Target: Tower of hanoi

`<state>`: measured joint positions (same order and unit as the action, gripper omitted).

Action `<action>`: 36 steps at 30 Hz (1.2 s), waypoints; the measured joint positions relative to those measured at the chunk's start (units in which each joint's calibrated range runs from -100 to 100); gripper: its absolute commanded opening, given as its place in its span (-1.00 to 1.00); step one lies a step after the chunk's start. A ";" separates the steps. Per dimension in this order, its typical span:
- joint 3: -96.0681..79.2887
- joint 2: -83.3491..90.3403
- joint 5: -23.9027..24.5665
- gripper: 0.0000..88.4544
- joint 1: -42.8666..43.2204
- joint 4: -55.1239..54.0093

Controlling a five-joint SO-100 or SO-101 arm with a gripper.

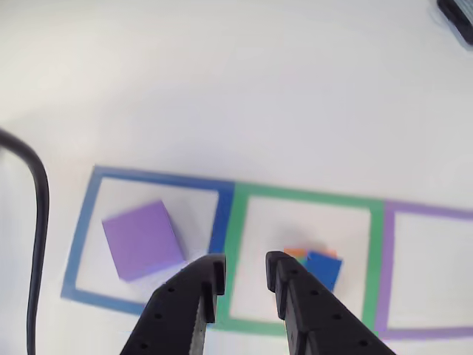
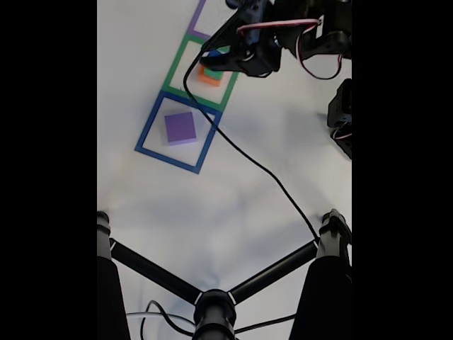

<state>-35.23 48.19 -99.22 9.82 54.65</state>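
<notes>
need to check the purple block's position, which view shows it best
The other view: the purple block sits large and unobstructed inside the blue tape square, rotated against the outline. The fixed view shows the same block small and far, though fully visible inside that square.

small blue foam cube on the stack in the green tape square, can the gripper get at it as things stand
Probably yes. The small blue foam cube sits on top of the stack with nothing over it, and the gripper hangs just beside it with its jaws apart. The flat purple foam block lies apart in the blue tape square.
</notes>
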 measured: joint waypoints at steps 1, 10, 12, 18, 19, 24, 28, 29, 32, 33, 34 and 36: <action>2.92 0.59 0.00 -0.95 -0.97 5.22; 8.09 6.21 -0.78 -0.63 -12.63 20.42; 4.56 7.56 0.00 -0.53 -14.48 18.20; -10.15 10.50 -0.20 -0.47 -17.78 3.24; -12.39 10.50 0.00 -0.47 -17.98 0.40; -26.32 10.75 -0.20 -0.47 -20.02 -18.36; -37.16 10.75 -0.78 -0.44 -20.41 -34.82; -39.23 10.75 -0.59 -0.42 -20.99 -37.83; -45.25 10.16 0.00 -0.38 -21.19 -46.30; -46.71 9.57 -0.20 -0.37 -20.99 -48.52; -48.17 9.07 -0.39 -0.37 -20.99 -50.89; -50.15 7.98 0.00 -0.35 -20.80 -54.45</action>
<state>-85.38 56.17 -99.22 -10.98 0.20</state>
